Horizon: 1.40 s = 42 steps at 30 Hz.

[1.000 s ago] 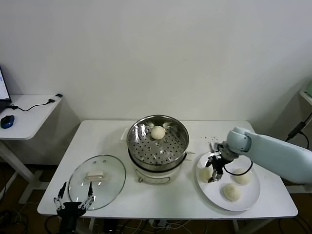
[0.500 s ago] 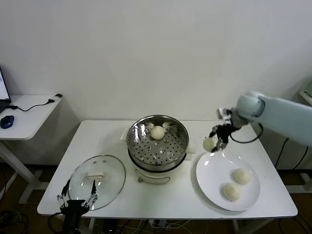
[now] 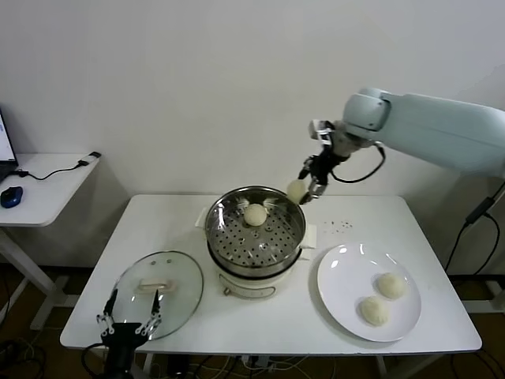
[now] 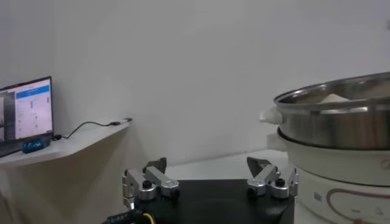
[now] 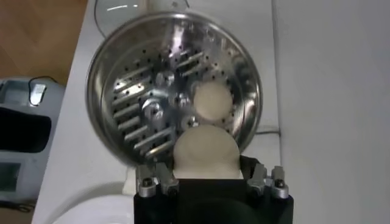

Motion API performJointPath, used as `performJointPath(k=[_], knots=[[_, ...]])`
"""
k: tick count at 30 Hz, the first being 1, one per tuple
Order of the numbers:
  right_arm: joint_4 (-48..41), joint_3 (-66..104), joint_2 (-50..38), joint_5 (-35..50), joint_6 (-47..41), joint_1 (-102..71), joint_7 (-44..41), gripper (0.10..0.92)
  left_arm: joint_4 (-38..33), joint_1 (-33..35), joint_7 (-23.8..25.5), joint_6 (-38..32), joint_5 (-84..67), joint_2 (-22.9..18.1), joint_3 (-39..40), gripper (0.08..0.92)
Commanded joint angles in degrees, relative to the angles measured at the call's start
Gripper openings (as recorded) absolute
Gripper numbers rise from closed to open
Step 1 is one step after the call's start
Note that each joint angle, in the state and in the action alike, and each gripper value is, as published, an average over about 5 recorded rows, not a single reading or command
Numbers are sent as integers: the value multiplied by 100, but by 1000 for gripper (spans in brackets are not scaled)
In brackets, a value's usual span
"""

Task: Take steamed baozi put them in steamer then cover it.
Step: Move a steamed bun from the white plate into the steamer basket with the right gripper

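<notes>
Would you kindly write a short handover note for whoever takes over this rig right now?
Right hand: shut on a baozi, raised over the back rim of the steamer.
Left hand: open, idle at the table's front edge beside the cover.
Done: one bun already on the steamer tray.
Left: drop the held bun, move the two buns on the white plate, then fit the cover.

**White table and its load**

The white table (image 3: 260, 335) carries the steamer (image 3: 256, 237) at its centre. The cover (image 3: 156, 294) lies flat near the front left edge. A white plate (image 3: 347, 276) sits on the right side, well apart from the cover.
</notes>
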Motion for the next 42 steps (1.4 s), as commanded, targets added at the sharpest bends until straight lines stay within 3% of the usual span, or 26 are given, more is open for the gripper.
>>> performJointPath(k=[1, 29, 36, 42], knots=[[-953, 218, 1714, 48, -77, -815, 96, 696, 21, 10, -1, -39, -66, -4, -43, 823], [-1228, 200, 1928, -451, -38, -1630, 160, 700, 131, -128, 9, 14, -80, 3, -60, 823], [-1062, 236, 1775, -420, -51, -1478, 127, 806, 123, -125, 8, 17, -68, 4, -57, 823], [-372, 155, 1146, -373, -20, -865, 53, 822, 100, -106, 7, 12, -65, 13, -61, 823]])
